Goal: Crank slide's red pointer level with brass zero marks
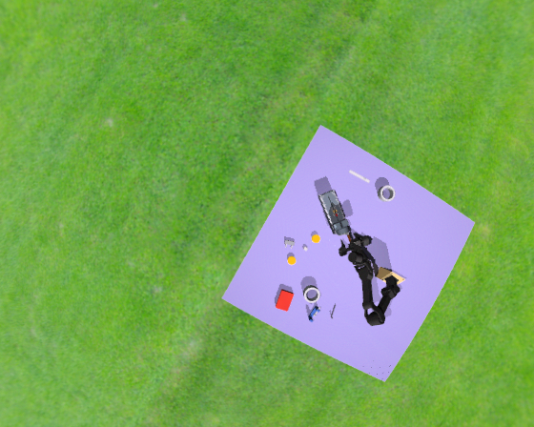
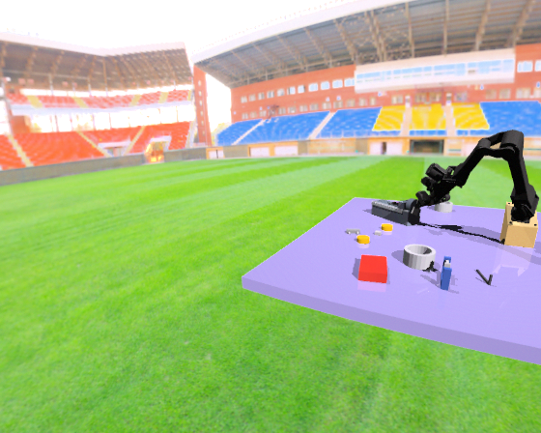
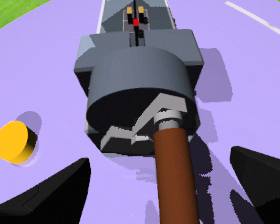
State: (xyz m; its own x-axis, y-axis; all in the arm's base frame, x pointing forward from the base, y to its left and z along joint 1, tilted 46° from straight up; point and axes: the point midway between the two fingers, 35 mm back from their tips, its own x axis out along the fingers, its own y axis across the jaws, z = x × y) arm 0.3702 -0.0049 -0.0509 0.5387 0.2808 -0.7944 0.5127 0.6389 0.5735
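Observation:
The grey machine lies at the far side of the purple table. In the wrist view its red pointer sits a little nearer the crank than the two brass marks, not level with them. The pale crank arm carries a brown handle that points toward the wrist camera, right of the hub's middle. My gripper is open, its fingers on either side of the handle with wide gaps. The handle's near end is cut off by the wrist view's bottom edge.
Yellow discs lie left of the crank. A white strip lies beyond it. A red block, a white ring and a blue object are farther off.

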